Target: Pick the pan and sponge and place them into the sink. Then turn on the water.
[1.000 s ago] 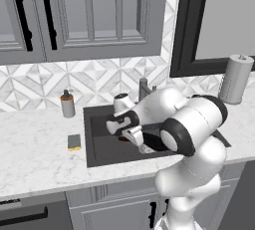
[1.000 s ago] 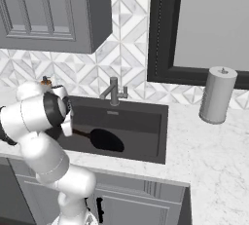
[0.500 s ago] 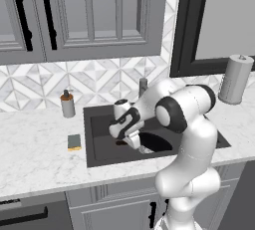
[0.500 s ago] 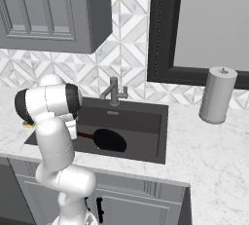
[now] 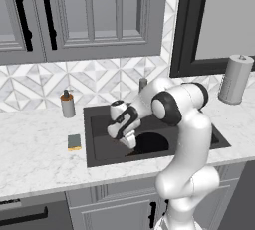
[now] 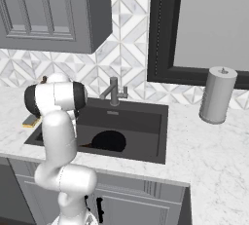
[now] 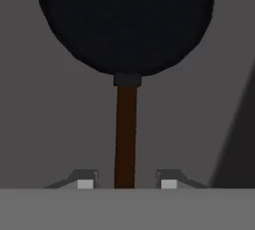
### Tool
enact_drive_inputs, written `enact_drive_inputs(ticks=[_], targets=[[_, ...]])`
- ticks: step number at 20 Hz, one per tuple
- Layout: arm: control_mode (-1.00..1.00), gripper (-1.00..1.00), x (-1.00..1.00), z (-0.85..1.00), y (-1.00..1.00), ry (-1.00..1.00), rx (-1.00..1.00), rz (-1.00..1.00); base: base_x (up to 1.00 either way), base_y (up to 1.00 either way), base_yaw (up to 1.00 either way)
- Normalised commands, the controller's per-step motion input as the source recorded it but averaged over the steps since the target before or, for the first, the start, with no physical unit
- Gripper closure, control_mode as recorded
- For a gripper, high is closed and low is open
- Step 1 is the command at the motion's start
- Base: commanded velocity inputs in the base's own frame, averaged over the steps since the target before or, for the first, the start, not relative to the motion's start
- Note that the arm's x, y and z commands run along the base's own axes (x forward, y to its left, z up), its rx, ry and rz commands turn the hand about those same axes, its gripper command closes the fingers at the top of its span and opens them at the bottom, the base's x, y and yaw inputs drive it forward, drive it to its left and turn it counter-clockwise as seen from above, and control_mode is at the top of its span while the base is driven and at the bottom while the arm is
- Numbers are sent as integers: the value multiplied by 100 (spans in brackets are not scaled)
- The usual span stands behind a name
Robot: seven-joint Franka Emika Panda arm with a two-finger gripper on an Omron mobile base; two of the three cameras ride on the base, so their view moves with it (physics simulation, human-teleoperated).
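A: What sits on the marble desk [image 5: 35, 149]?
B: The sponge [image 5: 74, 142] lies flat just left of the sink [image 5: 97, 154], and a soap bottle [image 5: 67, 104] stands by the wall behind it.
A: Right side?
B: A paper towel roll [image 6: 217, 95] stands upright. The pan [image 6: 109, 141] lies on the sink floor.

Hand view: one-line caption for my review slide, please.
Claw open astride the brown handle of the black pan, which lies on the dark sink floor.
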Motion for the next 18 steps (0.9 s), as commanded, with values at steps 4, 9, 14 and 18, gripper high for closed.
enact_drive_inputs(ticks=[4,9,14,18], targets=[[-100,-100,-1,35,0,0,0,0,0,0,0],[-100,-100,-29,71,0,-2,0,0,0,0,0],[-100,-100,-53,97,0,0,0,0,0,0,0],[-100,-100,-64,100,5,-1,1,2,0,0,0]])
